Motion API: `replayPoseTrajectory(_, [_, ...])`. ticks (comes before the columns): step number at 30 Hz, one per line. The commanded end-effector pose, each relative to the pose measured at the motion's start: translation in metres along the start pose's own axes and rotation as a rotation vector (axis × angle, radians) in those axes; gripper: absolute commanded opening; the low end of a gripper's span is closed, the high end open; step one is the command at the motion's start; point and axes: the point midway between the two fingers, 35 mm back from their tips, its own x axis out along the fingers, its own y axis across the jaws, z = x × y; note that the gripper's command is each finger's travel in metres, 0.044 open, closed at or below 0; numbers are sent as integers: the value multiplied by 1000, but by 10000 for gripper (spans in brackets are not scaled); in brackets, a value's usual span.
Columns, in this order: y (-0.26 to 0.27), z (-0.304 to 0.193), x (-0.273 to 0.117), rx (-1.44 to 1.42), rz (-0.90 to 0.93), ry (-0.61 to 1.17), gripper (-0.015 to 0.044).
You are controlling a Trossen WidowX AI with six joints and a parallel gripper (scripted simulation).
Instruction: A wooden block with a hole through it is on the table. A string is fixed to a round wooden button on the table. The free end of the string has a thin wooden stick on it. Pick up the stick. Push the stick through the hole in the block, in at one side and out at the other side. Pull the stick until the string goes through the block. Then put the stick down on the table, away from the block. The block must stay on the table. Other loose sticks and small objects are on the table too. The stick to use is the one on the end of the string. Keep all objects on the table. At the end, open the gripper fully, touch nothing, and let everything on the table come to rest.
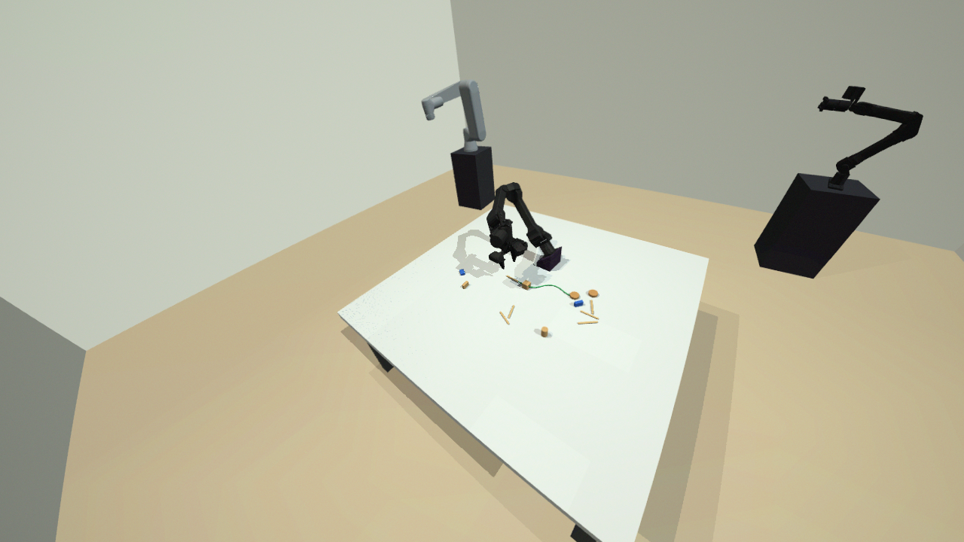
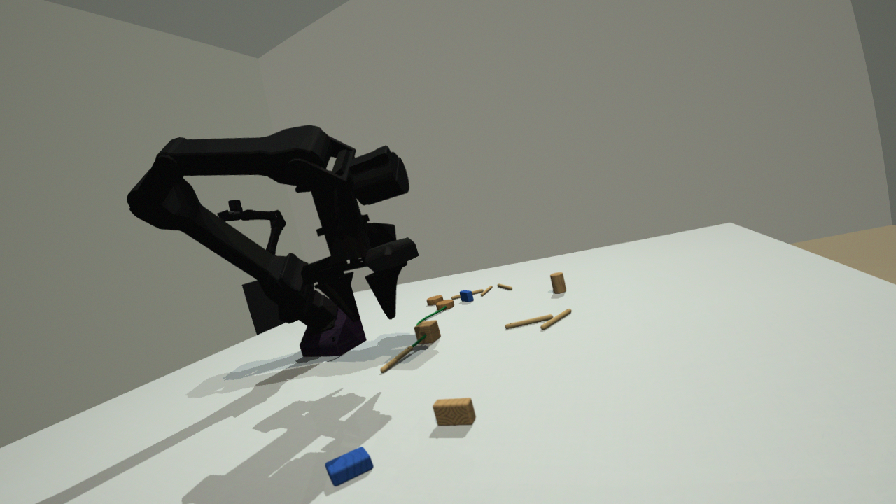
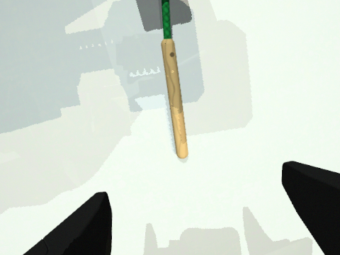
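Claw (image 1: 507,263) (image 2: 374,318) (image 3: 198,188) spread wide, nothing pinched, and from the top we find it over the bench (image 1: 471,363) (image 2: 657,407) (image 3: 301,88), near the stick (image 1: 513,278) (image 2: 395,360) (image 3: 175,95)! Green string (image 1: 552,285) (image 2: 432,314) (image 3: 166,21) curves from the block (image 1: 526,284) (image 2: 428,332) to a round button (image 1: 574,295) (image 2: 445,305).

Over to the exterior: what a sight, the block's hole has the string in it! Out it comes on the near side, and there's the stick, fully outside, lying on the bench below the fingertips. A wooden brick (image 1: 465,284) (image 2: 454,411) and a blue one (image 1: 462,272) (image 2: 348,466) sit nearer us.

Now the wrist: slim, pale, grained, round-ended, one dark dot near the string end, partly shaded, and both fingers apart from it!
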Motion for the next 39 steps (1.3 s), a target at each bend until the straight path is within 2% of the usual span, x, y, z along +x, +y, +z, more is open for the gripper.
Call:
replayPoseTrajectory(1, [-1,2,-19,1,-2,-2,440])
replayPoseTrajectory(3, [-1,2,-29,2,-1,-2,440])
replayPoseTrajectory(39, [0,1,-25,-3,-2,4,440])
